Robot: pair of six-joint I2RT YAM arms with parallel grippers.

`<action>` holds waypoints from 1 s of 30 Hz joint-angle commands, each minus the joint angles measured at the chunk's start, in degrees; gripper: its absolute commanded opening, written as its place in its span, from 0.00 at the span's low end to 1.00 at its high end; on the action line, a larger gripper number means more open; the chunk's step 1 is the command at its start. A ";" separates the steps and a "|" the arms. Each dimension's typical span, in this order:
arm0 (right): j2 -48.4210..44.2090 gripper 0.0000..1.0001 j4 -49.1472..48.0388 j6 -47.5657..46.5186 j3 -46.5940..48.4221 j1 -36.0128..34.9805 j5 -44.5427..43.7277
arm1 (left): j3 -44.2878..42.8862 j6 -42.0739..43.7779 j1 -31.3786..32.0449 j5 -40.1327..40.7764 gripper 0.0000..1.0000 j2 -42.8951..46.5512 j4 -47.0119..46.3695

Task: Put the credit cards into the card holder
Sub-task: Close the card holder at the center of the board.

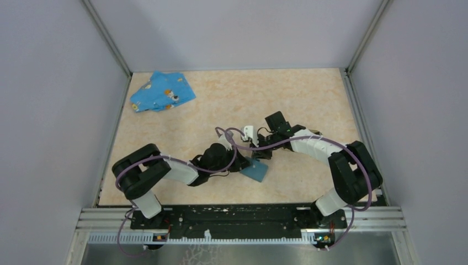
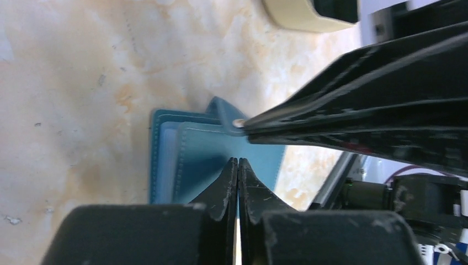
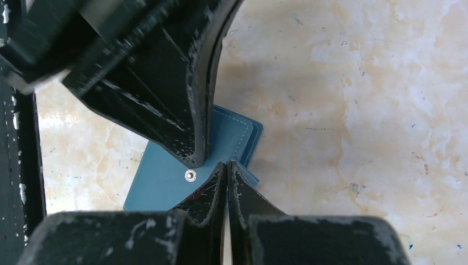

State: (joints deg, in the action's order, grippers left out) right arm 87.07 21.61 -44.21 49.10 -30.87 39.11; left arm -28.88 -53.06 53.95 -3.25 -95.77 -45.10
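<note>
Two pairs of black fingers are pressed shut, and no gap can be seen in either pair. The left gripper [image 2: 237, 165] is closed right above the blue case [image 2: 193, 157], with its tips seen over the cover. The right gripper [image 3: 226, 168] is closed too. Its tips are brought close to the left tips at the small flap [image 2: 221, 113] of the case, just beside the round metal snap [image 2: 238, 123]. The flap is lifted a little, so it may be pinched by the right fingers, but this cannot be told for sure.

The case is laid flat on the pale marbled table [image 2: 83, 83], near the middle, between the two arms. Lighter blue edges are shown along one side of it.

A round object [image 2: 298, 14] is found at the top edge of the left wrist view, past the case and apart from it. Only part of its tan rim and dark inside is shown. A blue cloth [image 1: 163, 93] with small pictures is crumpled in the far left corner, well apart from everything else.
</note>
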 commanded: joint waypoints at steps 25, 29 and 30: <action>-1.55 0.14 11.00 5.67 0.79 1.61 -9.15 | -0.56 -1.53 0.01 4.37 0.00 -9.48 1.99; -1.42 0.17 11.25 6.41 2.56 1.61 -9.56 | -0.60 -1.52 0.01 3.58 0.00 -9.71 1.39; -1.54 0.20 11.85 6.13 3.37 1.61 -8.67 | -0.64 -1.52 0.01 3.53 0.00 -9.84 1.17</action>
State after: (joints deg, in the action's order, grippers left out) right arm 85.80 32.45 -38.98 47.99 -29.36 30.89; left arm -30.63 -55.92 53.98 -0.56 -102.85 -49.06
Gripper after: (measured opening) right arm 0.163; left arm 0.006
